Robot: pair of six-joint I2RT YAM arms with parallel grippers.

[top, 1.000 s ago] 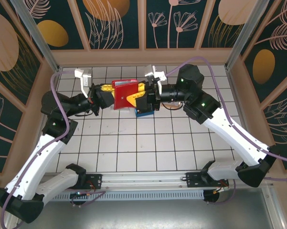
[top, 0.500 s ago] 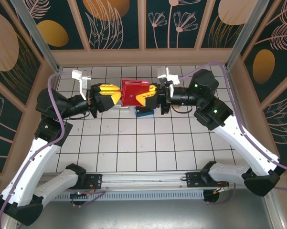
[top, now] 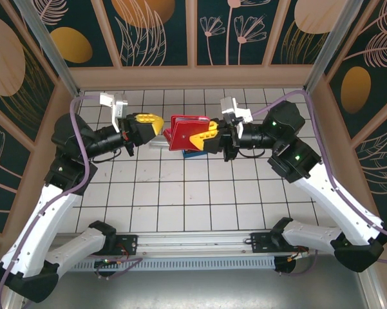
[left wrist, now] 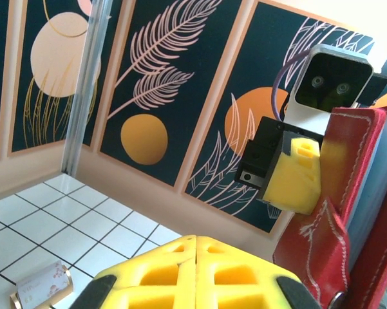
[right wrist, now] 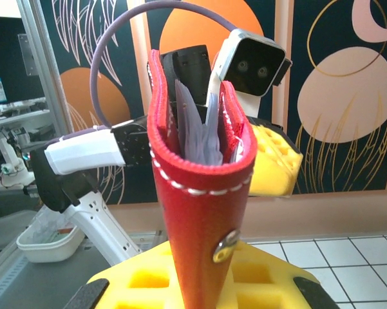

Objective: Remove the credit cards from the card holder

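1. Right claw (top: 196,136): clamped on the wallet (top: 180,132), which it holds in the air over the far middle of the desk (top: 180,199).
2. Right wrist view: the wallet stands upright between the yellow fingers (right wrist: 270,270), fold side toward the camera and open edge facing away. A metal snap shows on its near face.
3. Greyish see-through pockets (right wrist: 196,119) fan out of the open top. Cannot tell whether cards sit in them.
4. Left claw (top: 151,122): fingers together, nothing between them. The left wrist view shows the two yellow pads meeting along a seam.
5. Left claw sits just beside the wallet's left edge, level with it. Touching or not: cannot tell.
6. Left wrist view: the wallet is at the right edge of the picture, with a right-claw finger against its face.
7. Blue block (top: 193,153) lies on the desk below the wallet.
8. White flower-printed cylinder (left wrist: 42,290) lies on the tiles, low left in the left wrist view.
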